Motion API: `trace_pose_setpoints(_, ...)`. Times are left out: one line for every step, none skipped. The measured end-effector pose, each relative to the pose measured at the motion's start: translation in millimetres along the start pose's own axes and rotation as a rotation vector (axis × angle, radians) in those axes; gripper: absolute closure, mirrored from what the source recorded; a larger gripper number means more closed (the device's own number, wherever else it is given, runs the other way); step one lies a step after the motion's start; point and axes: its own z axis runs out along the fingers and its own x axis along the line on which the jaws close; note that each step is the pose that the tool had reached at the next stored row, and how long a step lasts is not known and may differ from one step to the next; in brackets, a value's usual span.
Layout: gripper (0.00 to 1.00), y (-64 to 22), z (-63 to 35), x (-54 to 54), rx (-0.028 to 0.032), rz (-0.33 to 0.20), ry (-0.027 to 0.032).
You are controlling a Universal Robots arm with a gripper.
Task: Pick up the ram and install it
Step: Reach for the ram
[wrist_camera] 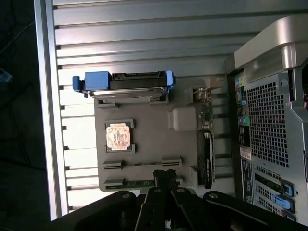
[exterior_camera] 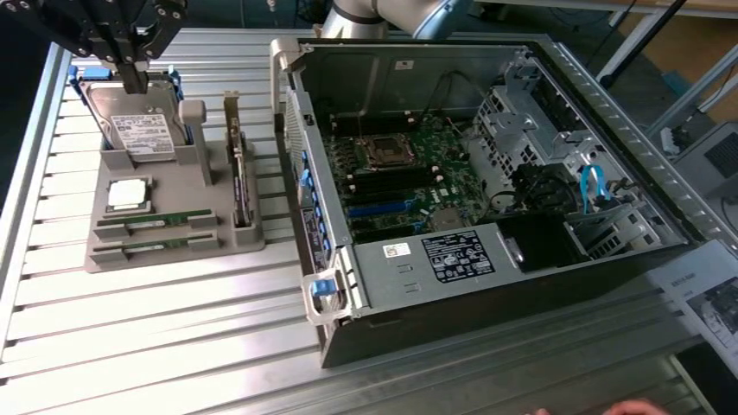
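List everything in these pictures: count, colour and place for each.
ram sticks: two, green, lying in the holder's slots beside the processor chip
processor chip: one, silver, flat on the holder
hard drive: one, silver in a blue caddy, propped upright on the holder
expansion card: one, dark, standing on edge at the holder's case side
holder: one, grey, at the exterior view's left
computer case: one, dark, open, beside the holder
table: one, silver, slatted, under everything
hand: one, at the exterior view's bottom edge
gripper: one, black, shut, empty, above the holder
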Motion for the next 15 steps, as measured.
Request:
trace_pose_setpoints(0.9, 0.0, 0.0, 0.0, 0.0, 0.0, 0.0)
trace_pose_setpoints(0.9, 0.0, 0.0, 0.1, 0.0, 0.0, 0.0001)
trace_pose_setpoints(0.9, 0.0, 0.0, 0.1, 0.0001, 0.0, 0.0001)
trace_pose_setpoints(0.9, 0.0, 0.0, 0.1, 0.0, 0.0, 0.0001)
trace_pose_setpoints(0.9, -0.3, -0.1, 0.2, 0.0001, 0.0, 0.0001)
trace_pose_setpoints(0.9, -0.9, 0.0, 0.1, 0.0, 0.0, 0.0)
trace_pose_setpoints(0.9, -1.7, -0.1, 0.0, 0.0001, 0.0, 0.0001)
trace_pose_setpoints(0.9, -2.6, -0.2, -0.1, 0.0001, 0.0, 0.0001)
trace_pose_setpoints(0.9, -3.6, -0.2, -0.2, 0.0001, 0.0, 0.0001)
trace_pose_setpoints(0.9, -4.5, -0.2, -0.3, 0.0001, 0.0, 0.0001)
trace_pose_setpoints(0.9, -5.5, -0.3, -0.3, 0.0001, 0.0, 0.0001)
trace_pose_setpoints(0.9, -6.4, -0.3, -0.4, 0.0001, 0.0, 0.0001)
trace_pose_setpoints(0.9, -7.4, -0.4, -0.5, 0.0001, 0.0, 0.0001)
trace_pose_setpoints(0.9, -8.3, -0.4, -0.6, 0.0001, 0.001, 0.0001)
trace_pose_setpoints(0.9, -9.1, -0.4, -0.6, 0.0001, 0.001, 0.0001)
